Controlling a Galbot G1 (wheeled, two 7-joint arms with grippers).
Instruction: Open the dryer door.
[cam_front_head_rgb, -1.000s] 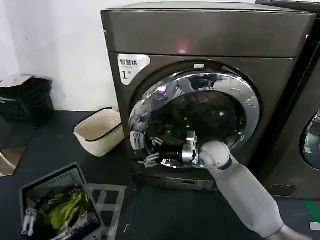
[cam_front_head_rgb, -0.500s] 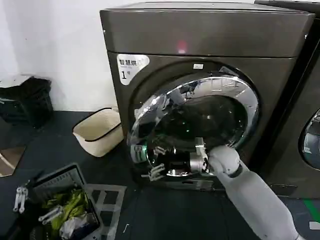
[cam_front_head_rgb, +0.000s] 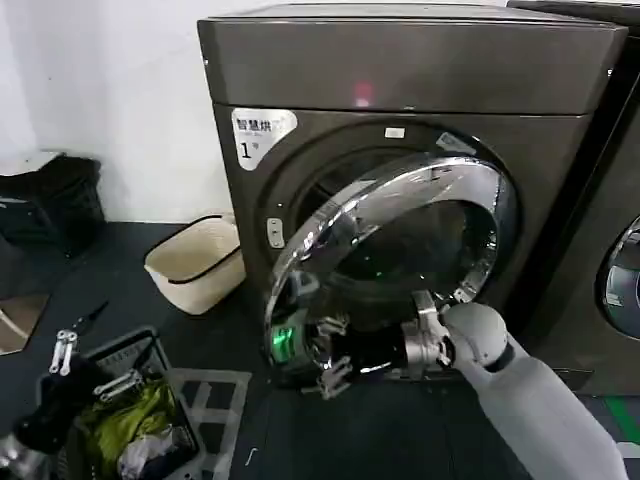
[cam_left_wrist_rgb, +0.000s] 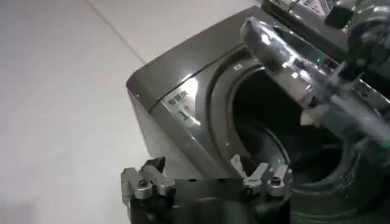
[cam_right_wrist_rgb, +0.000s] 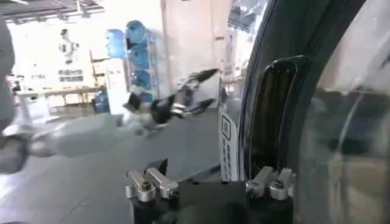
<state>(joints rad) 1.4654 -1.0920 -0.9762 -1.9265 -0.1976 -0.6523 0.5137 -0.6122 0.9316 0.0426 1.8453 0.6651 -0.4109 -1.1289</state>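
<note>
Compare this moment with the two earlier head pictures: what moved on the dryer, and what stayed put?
The dryer door has swung further out from the dryer on its right-side hinge, exposing more of the drum opening. The right tool, at the door's lower free edge, drew back and lower with it. The left tool rose over the grey bin. The dryer and beige basket stayed put.

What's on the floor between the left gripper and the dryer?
In the head view, a cream basket sits on the dark floor between the left gripper and the dryer.
</note>
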